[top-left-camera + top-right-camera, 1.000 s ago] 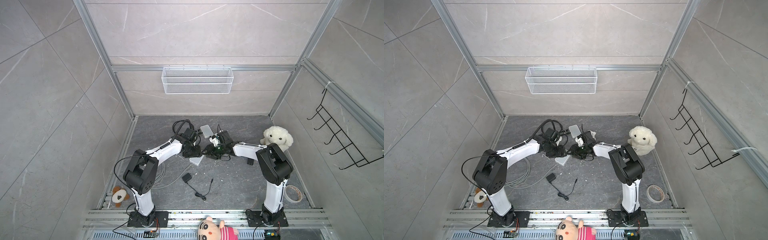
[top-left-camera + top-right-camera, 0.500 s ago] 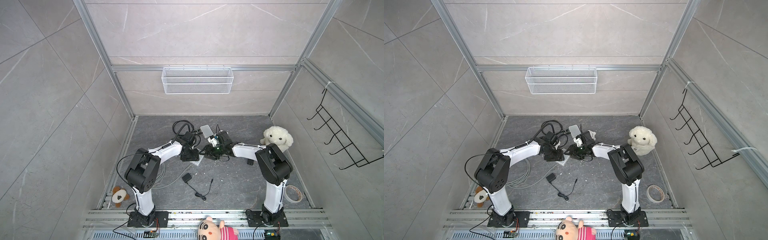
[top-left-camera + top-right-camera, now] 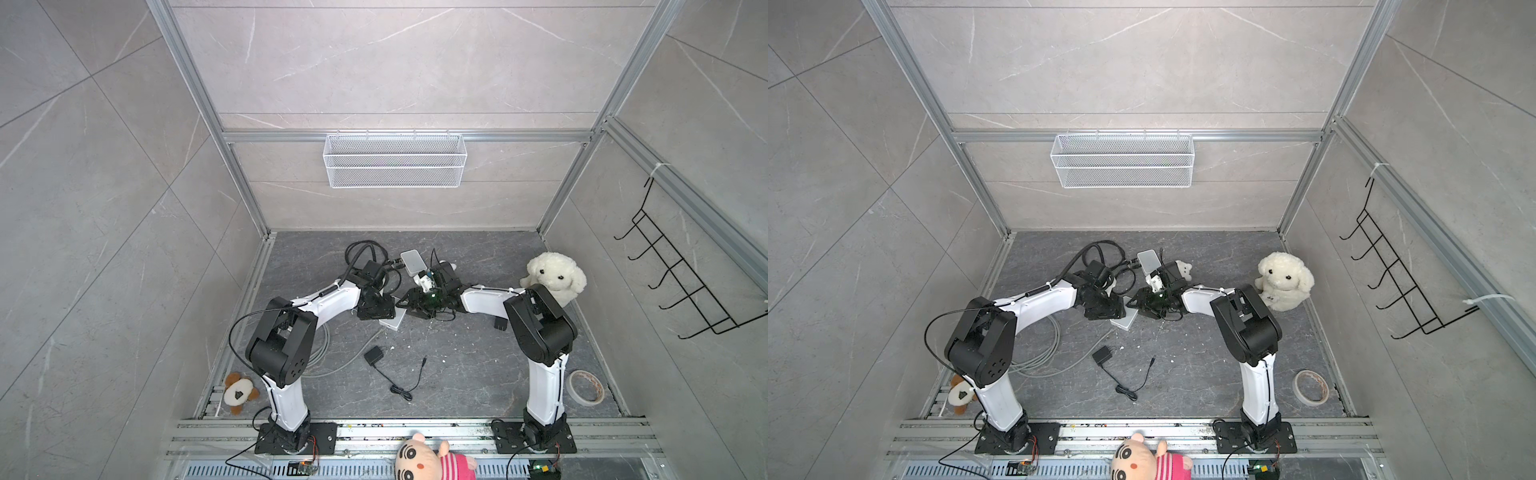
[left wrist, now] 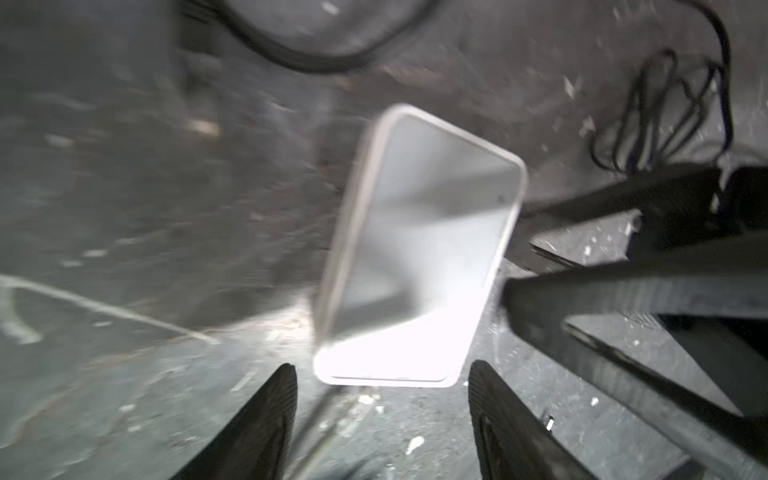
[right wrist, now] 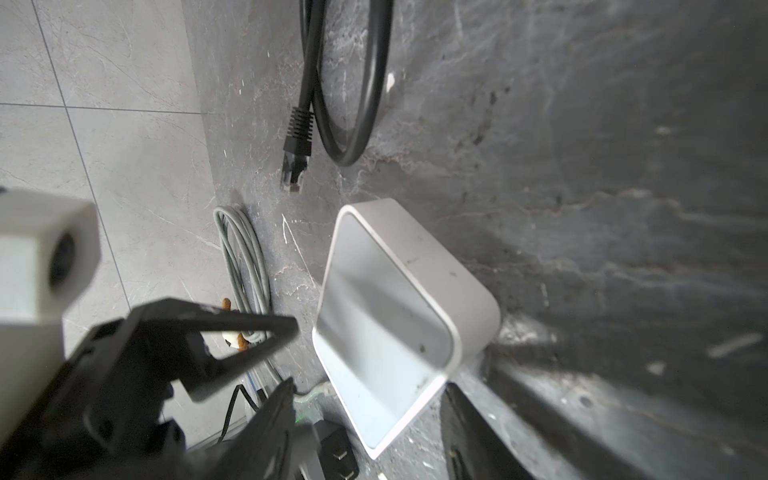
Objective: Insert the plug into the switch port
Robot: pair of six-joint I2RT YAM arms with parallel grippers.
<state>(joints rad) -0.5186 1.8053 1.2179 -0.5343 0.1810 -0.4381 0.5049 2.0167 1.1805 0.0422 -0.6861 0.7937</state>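
Worktop (image 3: pixel 457 365): dark stone slab, with both arms reaching in toward its middle.

Your left tool (image 4: pixel 382 365) hangs low over the slab, fingers apart. The short end of the white switch (image 4: pixel 419 249) sits just ahead of the opening, and a narrow gap shows on each side. The view is blurred.

Your right tool (image 5: pixel 368 386) comes in from the opposite side, fingers likewise apart, with one corner of the switch between them. You cannot tell whether they touch it.

In a top view the switch (image 3: pixel 394 323) lies on the worktop between the two tools.

The black cable (image 5: pixel 353 104) loops on the slab beyond the switch. Its plug (image 5: pixel 296 162) lies loose on the worktop, near the switch but apart from it.
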